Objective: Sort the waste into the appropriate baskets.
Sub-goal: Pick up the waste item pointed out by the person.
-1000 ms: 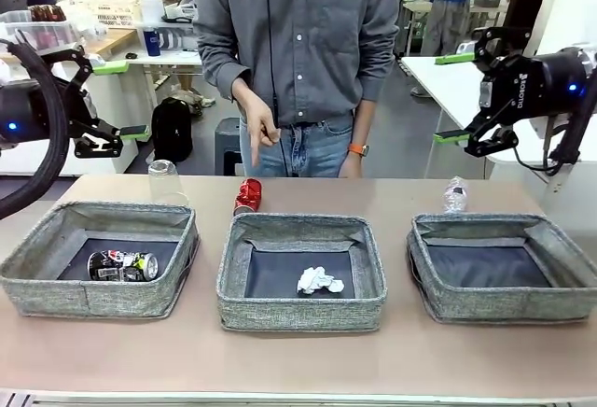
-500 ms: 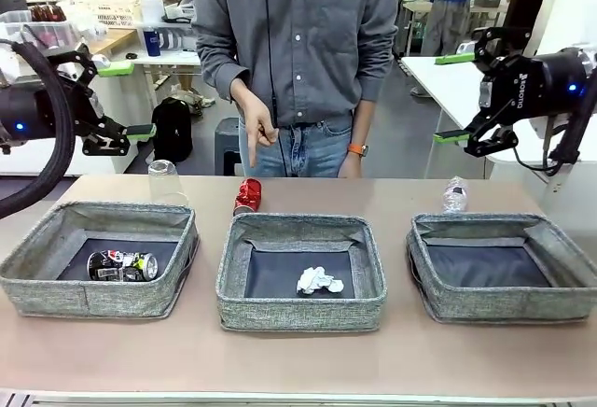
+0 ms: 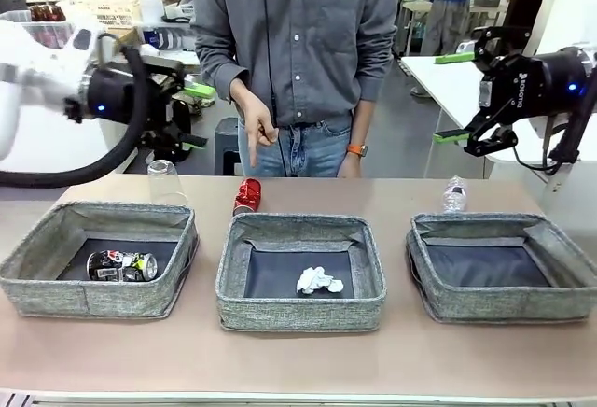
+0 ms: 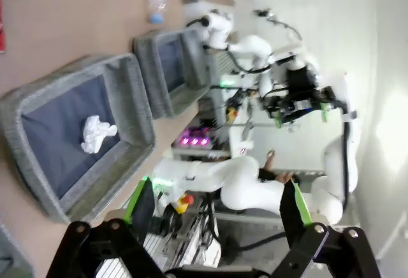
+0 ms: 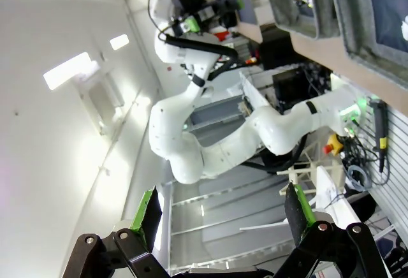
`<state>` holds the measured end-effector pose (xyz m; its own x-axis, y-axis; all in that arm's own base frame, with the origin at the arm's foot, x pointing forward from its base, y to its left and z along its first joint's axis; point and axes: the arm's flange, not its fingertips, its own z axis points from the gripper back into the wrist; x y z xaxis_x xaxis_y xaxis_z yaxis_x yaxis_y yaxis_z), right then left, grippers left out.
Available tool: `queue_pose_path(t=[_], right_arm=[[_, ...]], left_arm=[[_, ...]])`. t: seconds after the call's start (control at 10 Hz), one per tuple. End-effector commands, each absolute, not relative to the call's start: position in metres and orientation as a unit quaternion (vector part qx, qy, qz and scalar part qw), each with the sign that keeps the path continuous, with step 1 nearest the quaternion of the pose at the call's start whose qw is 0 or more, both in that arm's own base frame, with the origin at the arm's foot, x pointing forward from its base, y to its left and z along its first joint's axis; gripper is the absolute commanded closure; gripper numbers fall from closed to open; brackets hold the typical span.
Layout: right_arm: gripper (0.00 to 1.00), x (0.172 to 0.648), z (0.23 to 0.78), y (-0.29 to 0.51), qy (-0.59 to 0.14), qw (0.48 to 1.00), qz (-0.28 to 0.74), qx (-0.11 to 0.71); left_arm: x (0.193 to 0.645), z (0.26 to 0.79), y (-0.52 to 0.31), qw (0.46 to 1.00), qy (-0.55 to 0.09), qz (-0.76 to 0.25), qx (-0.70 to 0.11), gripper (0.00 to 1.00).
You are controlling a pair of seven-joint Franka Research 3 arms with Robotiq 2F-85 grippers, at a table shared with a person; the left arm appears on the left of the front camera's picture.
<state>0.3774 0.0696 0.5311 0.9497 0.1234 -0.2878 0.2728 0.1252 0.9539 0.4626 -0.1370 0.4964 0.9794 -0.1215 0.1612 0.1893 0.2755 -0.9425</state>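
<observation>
**Left end effector (image 3: 191,116) and right end effector (image 3: 452,95) gape wide, empty**

A crushed dark printed can (image 3: 121,265) lies in the grey woven-fabric basket (image 3: 93,300) below the left end effector. Behind it stands a clear plastic cup (image 3: 163,181). A clear plastic bottle (image 3: 454,194) lies below the right end effector.
</observation>
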Motion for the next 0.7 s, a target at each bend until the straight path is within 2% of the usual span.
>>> queue_pose_path(t=[0.0, 0.3, 0.4, 0.5, 0.6], right_arm=[[0.00, 0.379, 0.534, 0.067, 0.149, 0.736, -0.043, 0.658], [0.00, 0.379, 0.534, 0.067, 0.149, 0.736, -0.043, 0.658], [0.00, 0.379, 0.534, 0.067, 0.149, 0.736, -0.043, 0.658], [0.00, 0.379, 0.534, 0.067, 0.149, 0.736, -0.043, 0.658], [0.00, 0.379, 0.534, 0.067, 0.149, 0.736, -0.043, 0.658]], left_arm=[[0.493, 0.499, -0.152, 0.836, 0.035, -0.112, -0.536, 0.00], [0.521, 0.480, -0.205, 0.933, 0.045, -0.185, -0.305, 0.00], [0.535, 0.474, -0.219, 0.950, 0.068, -0.197, -0.232, 0.00], [0.551, 0.468, -0.232, 0.959, 0.065, -0.196, -0.193, 0.00], [0.566, 0.461, -0.243, 0.965, 0.027, -0.204, -0.161, 0.00]])
